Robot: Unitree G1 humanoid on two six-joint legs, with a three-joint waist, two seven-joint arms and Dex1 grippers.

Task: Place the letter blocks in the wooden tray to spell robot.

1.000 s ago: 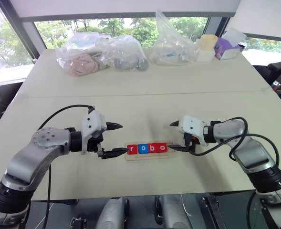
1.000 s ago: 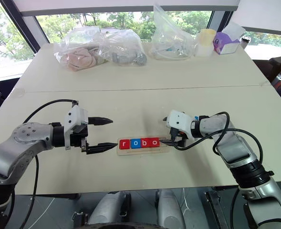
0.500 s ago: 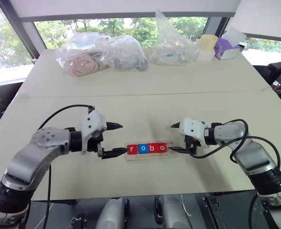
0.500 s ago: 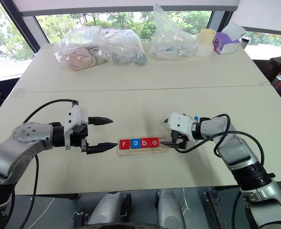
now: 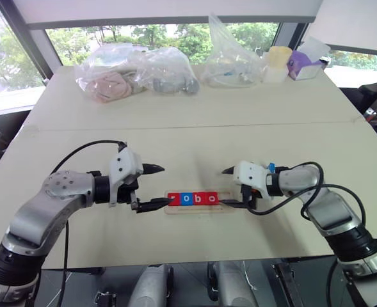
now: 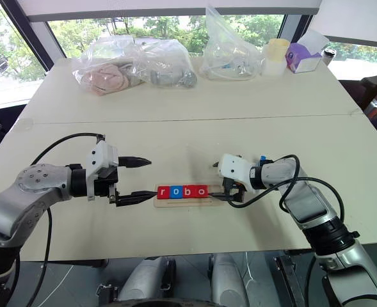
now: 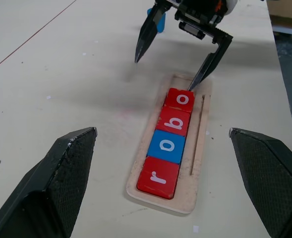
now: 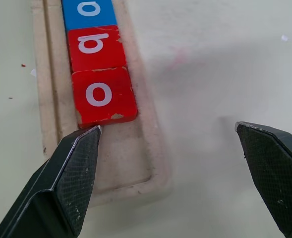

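From the head views, the wooden tray [image 5: 198, 201] lies on the pale worktop [image 5: 194, 128] between the two arms, with four letter blocks [image 5: 194, 199] in it reading r, o, b, o; the slot at the tray's right end is bare and no "t" tile is plain to see. The left pincer [image 5: 155, 187] sits just beside the tray's left end, its fingers spread wide and empty; the right pincer [image 5: 230, 187] stands at the right end, also spread and empty, one finger near the last red "o". Bags [image 5: 137, 73] lie well beyond the tray, so the room around it is free. In the left wrist view the tiles [image 7: 168, 144] look small, stiff and light, best pinched by two opposite side edges; the tray's thin rim leaves little slack. In the right wrist view the tray's vacant end [image 8: 126, 158] shows beside the chipped "o" [image 8: 102, 95], so a tile must drop in square.
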